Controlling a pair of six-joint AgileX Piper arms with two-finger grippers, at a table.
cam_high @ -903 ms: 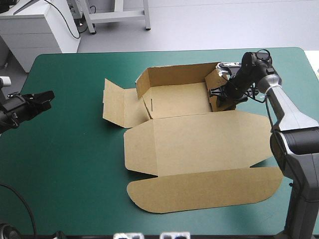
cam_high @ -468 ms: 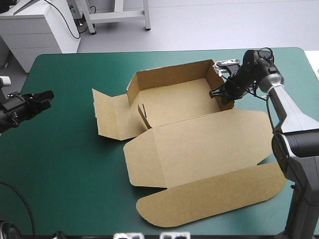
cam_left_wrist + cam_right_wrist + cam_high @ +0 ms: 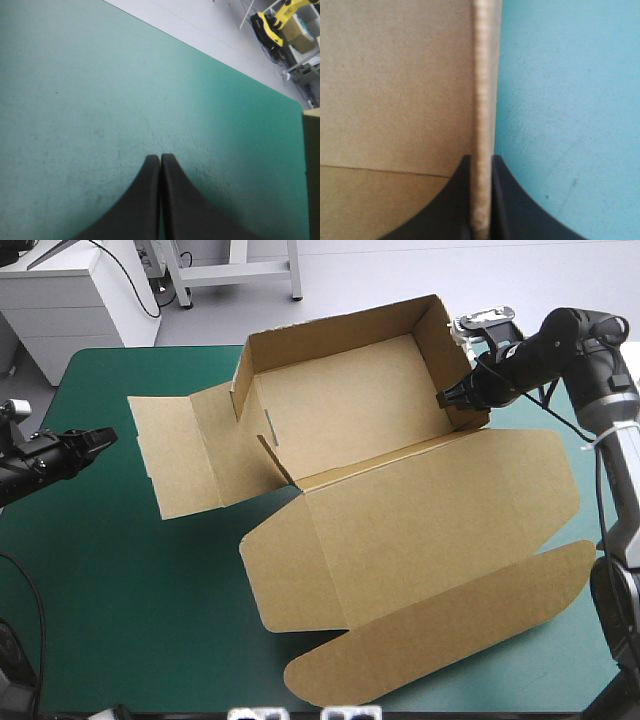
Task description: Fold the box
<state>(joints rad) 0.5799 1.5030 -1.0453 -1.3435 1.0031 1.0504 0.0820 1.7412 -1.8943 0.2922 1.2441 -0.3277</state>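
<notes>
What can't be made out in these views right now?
High view: table under the box, hidden by its floor and lid.
Left wrist view: only a sliver of box, cut off at the edge.
Right wrist view: right gripper pinches one wall; the rest is cut off.

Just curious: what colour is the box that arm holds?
The box is plain brown, clearest in the high view.

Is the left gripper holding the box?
No, the left gripper is shut on nothing over the bare cover, with the box off to one side.

Closed left pincer [image 3: 160, 157], teal-green cover [image 3: 100, 75], perhaps box [image 3: 313, 175] edge
</notes>
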